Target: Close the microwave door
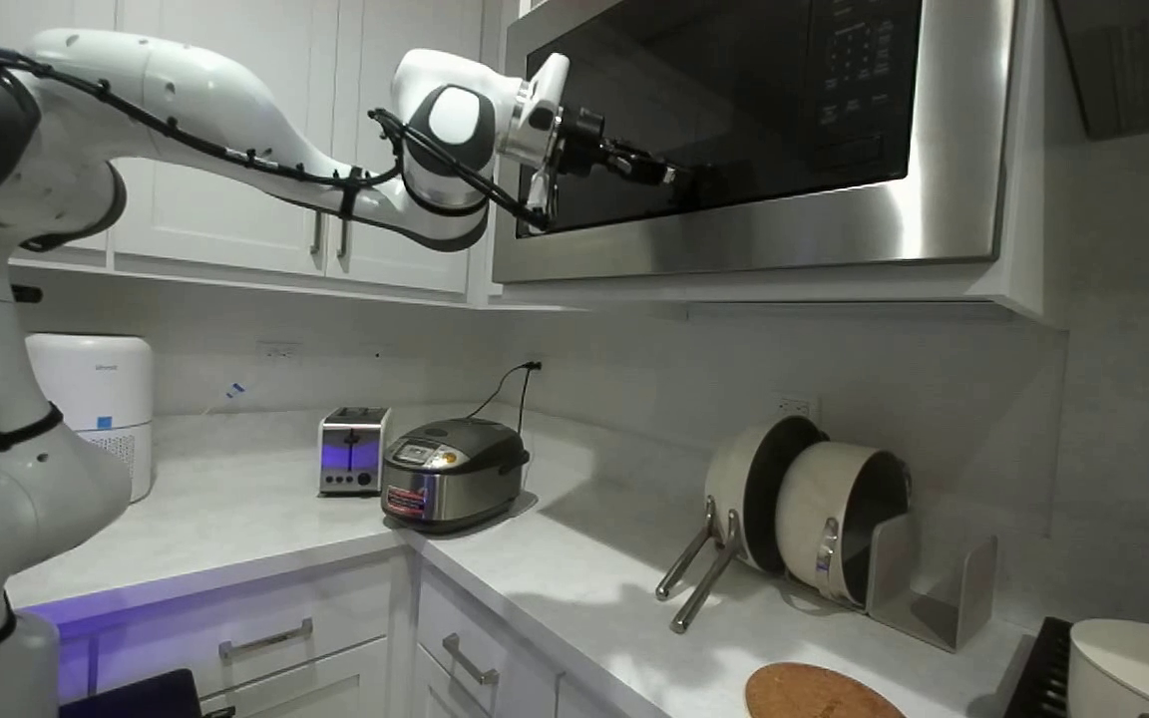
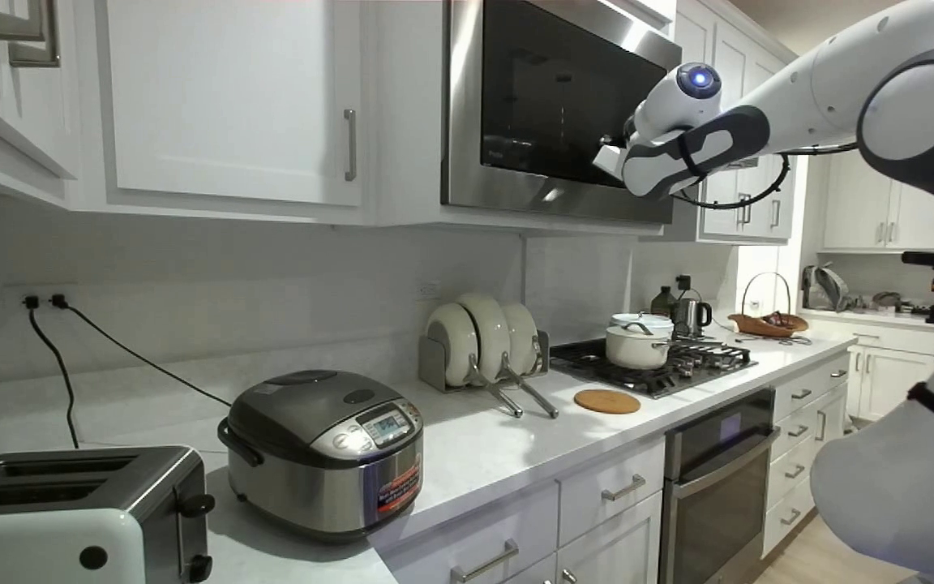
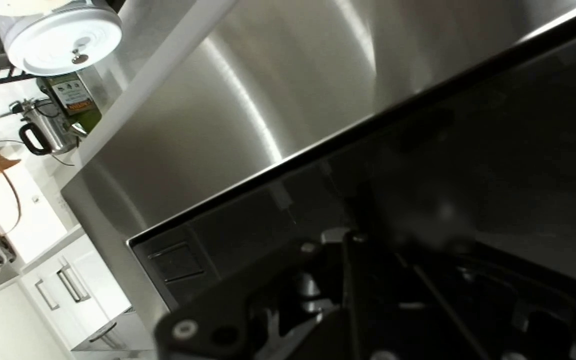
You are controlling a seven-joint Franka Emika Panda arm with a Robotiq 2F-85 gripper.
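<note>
The microwave door (image 1: pixel 714 100) is a wide dark glass panel in a stainless frame, set high in the white cabinetry. It shows in both exterior views (image 2: pixel 556 97) and looks flush, with no gap visible. In the wrist view the dark glass (image 3: pixel 518 150) fills the right side. My gripper (image 1: pixel 669 176) points at the lower part of the glass, its fingertips very close to it or touching; I cannot tell which. In the wrist view the dark fingers (image 3: pixel 348 235) look shut together with nothing between them. In an exterior view the wrist mostly hides them.
White cabinets (image 1: pixel 225 130) stand beside the microwave. Below, the counter holds a rice cooker (image 2: pixel 325 454), a toaster (image 2: pixel 70 515), pans in a rack (image 2: pixel 479 337) and a cork mat (image 2: pixel 606 401). A white pot (image 2: pixel 637 345) stands on the gas stove (image 2: pixel 589 362).
</note>
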